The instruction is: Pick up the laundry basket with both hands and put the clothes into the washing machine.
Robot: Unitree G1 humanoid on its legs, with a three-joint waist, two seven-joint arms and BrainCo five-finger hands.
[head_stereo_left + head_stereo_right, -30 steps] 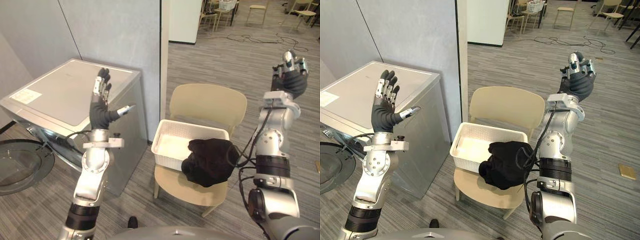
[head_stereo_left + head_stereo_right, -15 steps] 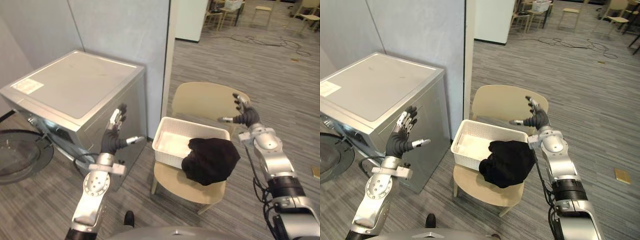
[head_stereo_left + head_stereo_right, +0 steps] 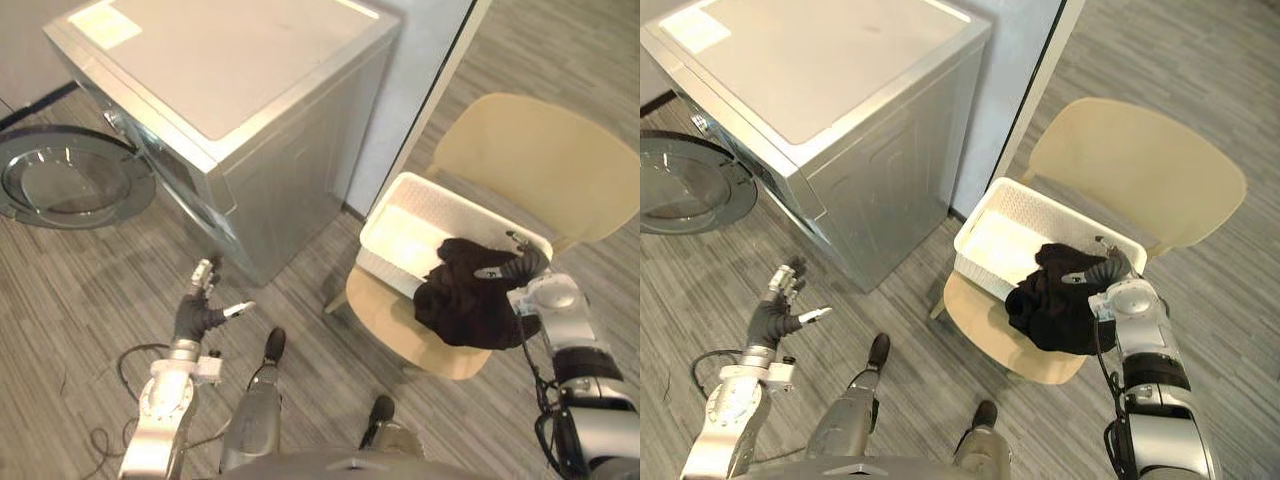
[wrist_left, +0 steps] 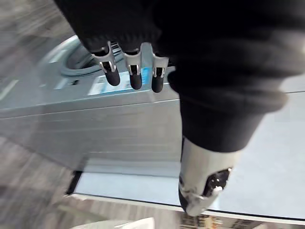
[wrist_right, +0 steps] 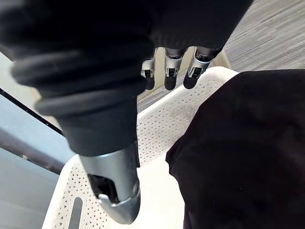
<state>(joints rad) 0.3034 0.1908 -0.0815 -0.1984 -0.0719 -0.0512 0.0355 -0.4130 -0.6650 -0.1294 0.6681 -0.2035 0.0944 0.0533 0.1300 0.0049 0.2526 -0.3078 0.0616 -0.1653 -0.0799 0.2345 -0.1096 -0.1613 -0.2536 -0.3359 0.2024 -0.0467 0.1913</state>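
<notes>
- Left eye view, lower left: the left hand [image 3: 190, 316] is held up above the grey floor [image 3: 90, 290]; its fingers are straight and spread, the thumb out to the side, holding nothing; it is well apart from the basket
- Right of centre: the right hand [image 3: 522, 266] hangs over the right end of the laundry basket [image 3: 405, 235]; its fingers are relaxed and open, the thumb pointing toward frame left above the black clothes [image 3: 468, 302]; whether it touches the cloth I cannot tell
- Right wrist view: the straight fingers [image 5: 167, 72] reach past the basket's perforated rim; nothing is gripped
- Upper left: the washing machine [image 3: 230, 80], its round door [image 3: 75, 185] swung open at the far left edge; a pale partition [image 3: 425, 60] stands between machine and chair
- Centre right: the basket rests on the seat of a beige chair [image 3: 530, 160]; the black clothes are heaped in its right half and spill over the near rim; its white bottom shows in the left half
</notes>
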